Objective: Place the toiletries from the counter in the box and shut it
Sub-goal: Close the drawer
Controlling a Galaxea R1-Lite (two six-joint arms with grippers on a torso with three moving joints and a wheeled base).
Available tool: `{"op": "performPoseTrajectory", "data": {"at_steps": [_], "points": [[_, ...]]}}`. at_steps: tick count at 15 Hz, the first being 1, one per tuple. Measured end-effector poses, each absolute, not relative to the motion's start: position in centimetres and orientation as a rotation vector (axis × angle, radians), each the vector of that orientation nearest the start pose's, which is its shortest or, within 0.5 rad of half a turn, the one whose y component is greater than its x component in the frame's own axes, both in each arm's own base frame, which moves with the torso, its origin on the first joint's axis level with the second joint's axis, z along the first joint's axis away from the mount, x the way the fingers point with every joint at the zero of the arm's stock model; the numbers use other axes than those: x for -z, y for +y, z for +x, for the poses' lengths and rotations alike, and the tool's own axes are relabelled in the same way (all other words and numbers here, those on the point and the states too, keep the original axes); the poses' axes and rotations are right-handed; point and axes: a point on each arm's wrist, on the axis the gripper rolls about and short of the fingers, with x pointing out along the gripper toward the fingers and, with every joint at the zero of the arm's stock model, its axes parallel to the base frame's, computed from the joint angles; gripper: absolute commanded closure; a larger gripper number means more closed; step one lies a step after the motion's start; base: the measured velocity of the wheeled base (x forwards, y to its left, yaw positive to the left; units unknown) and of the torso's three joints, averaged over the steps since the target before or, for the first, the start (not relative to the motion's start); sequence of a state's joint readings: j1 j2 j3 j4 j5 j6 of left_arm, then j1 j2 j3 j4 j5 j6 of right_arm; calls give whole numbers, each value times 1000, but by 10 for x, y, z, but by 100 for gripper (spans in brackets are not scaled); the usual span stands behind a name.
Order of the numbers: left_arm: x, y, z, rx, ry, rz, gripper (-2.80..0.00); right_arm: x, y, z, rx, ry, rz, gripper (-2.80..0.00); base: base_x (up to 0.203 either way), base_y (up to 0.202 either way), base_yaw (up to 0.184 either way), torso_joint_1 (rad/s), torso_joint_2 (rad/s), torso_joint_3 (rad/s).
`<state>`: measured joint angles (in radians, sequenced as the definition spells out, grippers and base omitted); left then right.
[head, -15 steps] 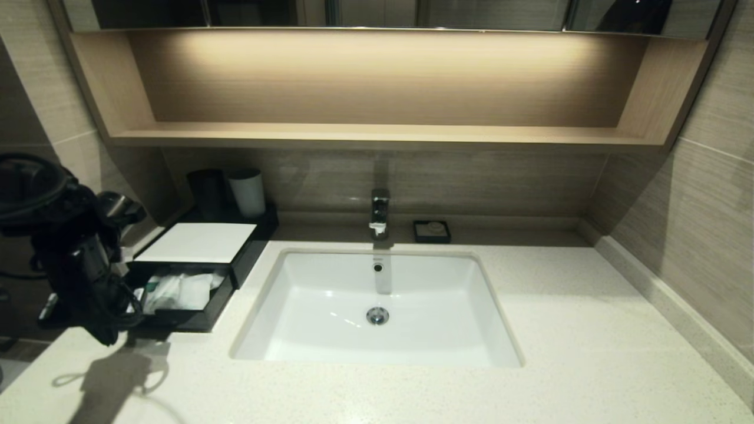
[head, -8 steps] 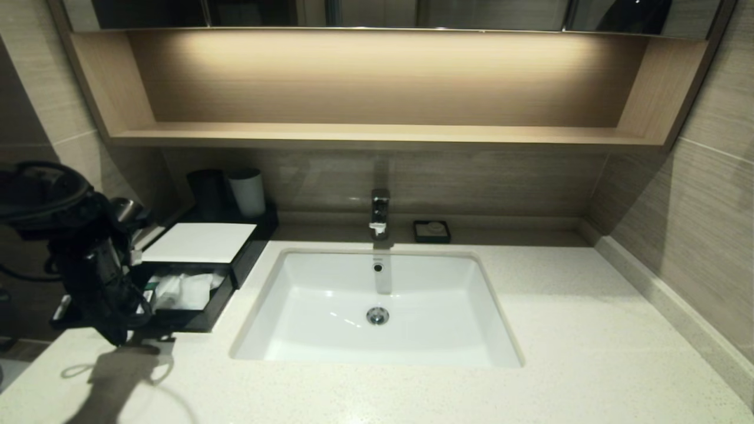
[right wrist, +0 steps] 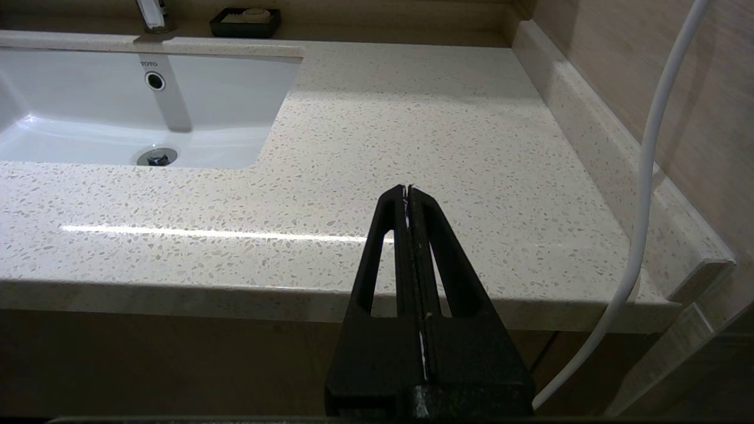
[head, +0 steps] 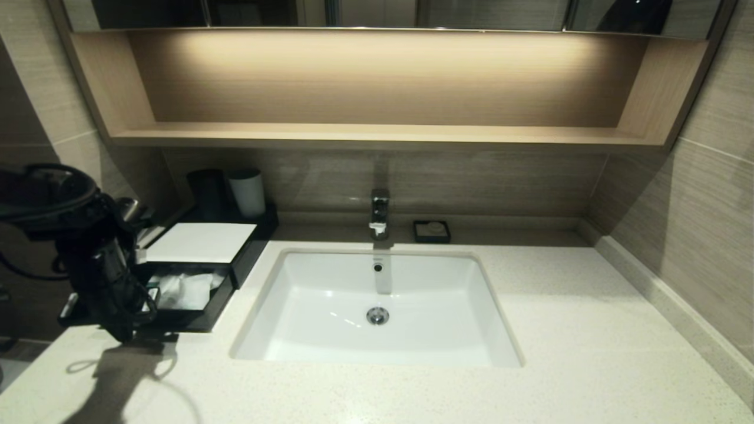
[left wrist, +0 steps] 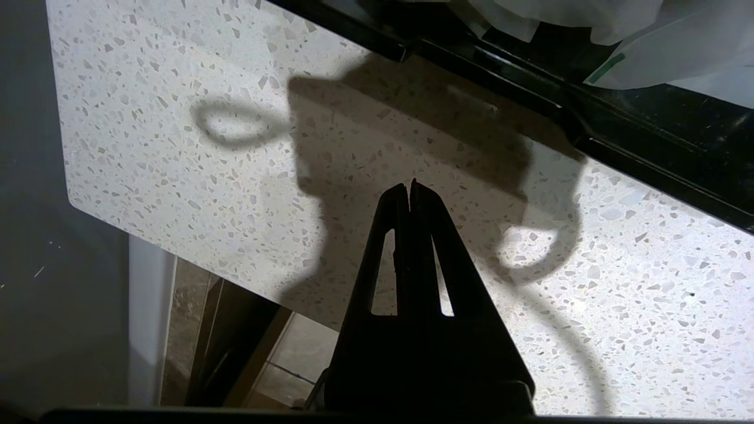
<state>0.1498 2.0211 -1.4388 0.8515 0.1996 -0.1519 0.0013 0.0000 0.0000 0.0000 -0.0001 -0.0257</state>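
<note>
The black box (head: 200, 242) with its white top panel stands at the counter's (head: 559, 330) back left. Its front drawer (head: 194, 321) is pulled out. Pale, clear-wrapped toiletries (head: 182, 290) lie inside the drawer, and they also show as toiletries (left wrist: 648, 41) in the left wrist view. My left gripper (head: 125, 337) is shut and empty, hanging low over the counter just in front of the drawer's left front corner. The left wrist view shows the same gripper (left wrist: 409, 184) with its jaws pressed together, a short way from the drawer front (left wrist: 589, 129). My right gripper (right wrist: 407, 187) is shut and empty, parked before the counter's front right edge.
A white sink (head: 377, 312) with a faucet (head: 380, 212) fills the middle. Behind the box stand a black cup (head: 206, 191) and a white cup (head: 247, 191). A small black dish (head: 432, 231) sits right of the faucet. A white cable (right wrist: 648, 176) hangs by the right wall.
My left arm has swung right and slightly down, closer to the open drawer's front left corner. Its jaws stayed shut. The drawer and its contents have not moved.
</note>
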Motion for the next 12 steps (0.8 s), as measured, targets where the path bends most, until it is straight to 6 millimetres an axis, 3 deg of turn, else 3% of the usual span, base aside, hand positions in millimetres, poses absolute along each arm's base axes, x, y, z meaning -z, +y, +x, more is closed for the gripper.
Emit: {"op": "performPoseTrajectory", "data": {"at_steps": [12], "points": [[-130,54,333,-394,1421,-89,0,-75,0,-23,-2,0,-26,0,0,0,0,0,0,0]]}}
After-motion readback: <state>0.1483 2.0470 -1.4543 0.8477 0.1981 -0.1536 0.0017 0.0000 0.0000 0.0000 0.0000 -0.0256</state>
